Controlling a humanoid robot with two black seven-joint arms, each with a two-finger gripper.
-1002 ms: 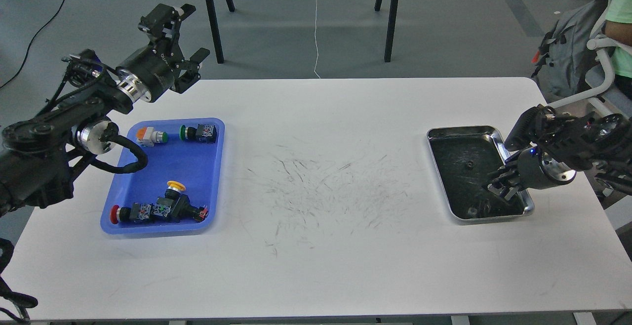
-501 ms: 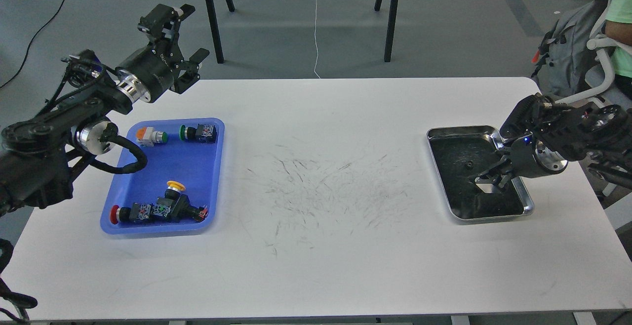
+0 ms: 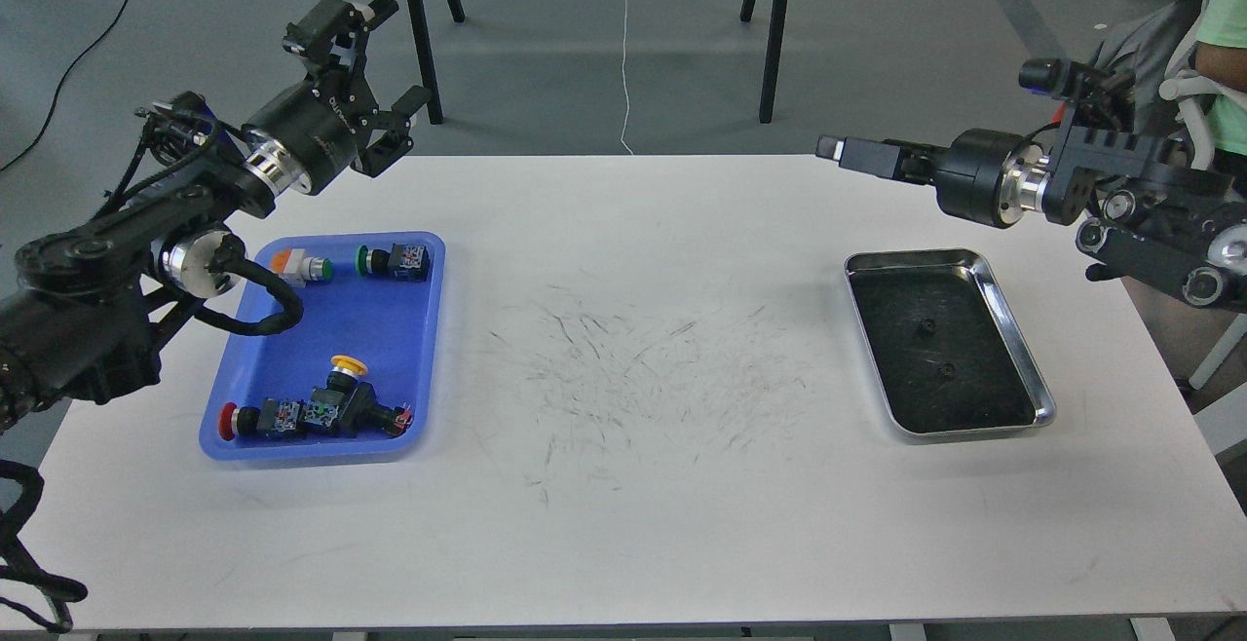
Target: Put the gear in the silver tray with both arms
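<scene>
Right claw (image 3: 846, 151) hangs above the far side of the table (image 3: 633, 524), pointing left, away from the silver tray (image 3: 1019, 349). We see it side-on as 1 dark bar, so we cannot tell whether it is parted or closed. Left claw (image 3: 390, 66) sits raised past the table's far left corner, its 2 fingers (image 3: 407, 107) spread apart, holding nothing. White lettering on its black wrist housing is too small for us to read.

Silver tray rests on the table's right side. 2 small dark gears (image 3: 925, 326) lie on its scratched bottom, well apart from the rim.

Blue tray (image 3: 429, 349) on the left holds push-button switches (image 3: 312, 412) with red, yellow, green and orange caps. Scuff marks (image 3: 623, 368) cover the table's middle.
</scene>
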